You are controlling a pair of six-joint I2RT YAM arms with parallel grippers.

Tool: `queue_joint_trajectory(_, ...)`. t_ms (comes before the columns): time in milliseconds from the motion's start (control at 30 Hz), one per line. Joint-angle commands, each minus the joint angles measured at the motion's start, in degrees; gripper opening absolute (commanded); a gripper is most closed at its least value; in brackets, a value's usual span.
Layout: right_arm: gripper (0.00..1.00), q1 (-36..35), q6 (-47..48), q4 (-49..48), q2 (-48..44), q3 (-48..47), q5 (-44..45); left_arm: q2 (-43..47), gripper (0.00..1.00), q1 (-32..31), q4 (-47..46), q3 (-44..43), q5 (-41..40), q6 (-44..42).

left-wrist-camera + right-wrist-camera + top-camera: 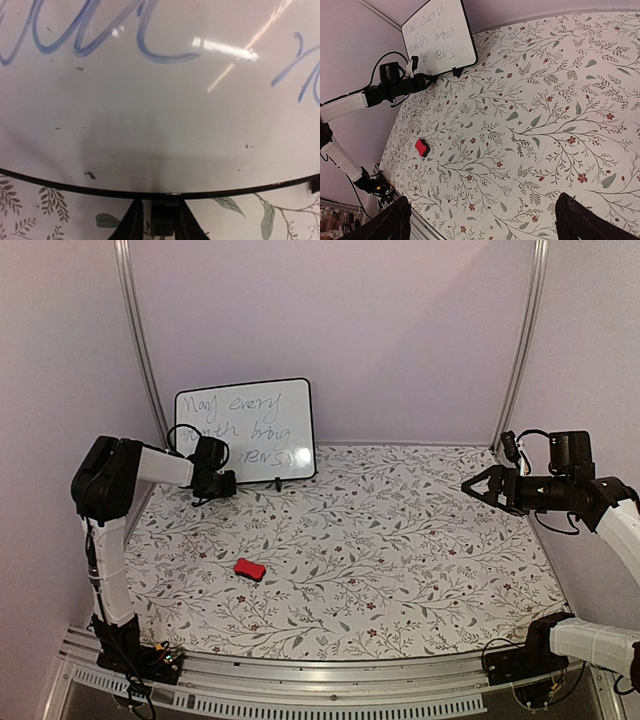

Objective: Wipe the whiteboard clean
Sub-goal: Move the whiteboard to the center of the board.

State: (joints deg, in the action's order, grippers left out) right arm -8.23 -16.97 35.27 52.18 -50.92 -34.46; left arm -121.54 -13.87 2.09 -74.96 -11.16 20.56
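Top external view: whiteboard [262,410] at the far left corner of the worktop [420,570], standing on its long edge on small black feet [278,483] and tilted back against the rear wall [350,310]. Thin black frame, rounded corners. Grey handwriting [240,405] in three lines across most of the face. Left arm stretched from the near left corner up to the board's lower left part. Left gripper [224,484] right at the bottom edge there, hiding the start of the lowest line. Red eraser [250,569] flat on the worktop, left of the middle, well apart from the board and from both grippers, untouched. Right gripper [485,487] held in the air over the right edge of the worktop, pointing left, spread wide, nothing between its fingers [390,222].

Left wrist view: glossy board face very close, filling most of the picture. Blue-looking pen strokes along the top, a few dark specks lower down, lamp glare near the upper middle. Black bottom frame curving across low in the picture, patterned worktop beneath it. Left gripper's two fingers [131,226] only a narrow way apart at the bottom edge, with a dark piece between them just under the frame. Cannot tell whether that piece is gripped or merely flanked by them.
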Motion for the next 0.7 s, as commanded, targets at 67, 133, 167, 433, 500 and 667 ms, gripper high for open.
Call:
queue_joint_trajectory(67,0.99,-0.08,-0.17,-1.64,-0.56,0.99,-0.86,1.14,0.13,-0.77,-4.71,0.96,-0.94,-0.45)
queue_joint_trajectory(133,0.99,-0.06,-0.25,-1.82,-0.42,0.99,-0.99,1.05,0.07,-1.27,-4.81,0.8,-1.56,-0.66)
queue_joint_trajectory(167,0.99,-0.06,-0.25,-1.96,-0.42,1.04,-1.1,1.04,0.04,-1.59,-4.81,0.74,-2.17,-0.83)
queue_joint_trajectory(433,0.99,-0.06,-0.69,-2.78,-0.58,1.97,-1.14,2.95,0.0,-5.08,-3.1,2.11,-7.88,1.5)
queue_joint_trajectory(500,0.99,-0.03,-0.83,-3.11,-0.63,2.34,-1.18,4.18,0.0,-6.04,-2.71,3.87,-9.79,3.2)
queue_joint_trajectory(667,0.99,-0.04,-1.04,-3.59,-0.39,2.43,-1.32,6.86,0.0,-8.95,0.92,7.54,-14.28,9.24)
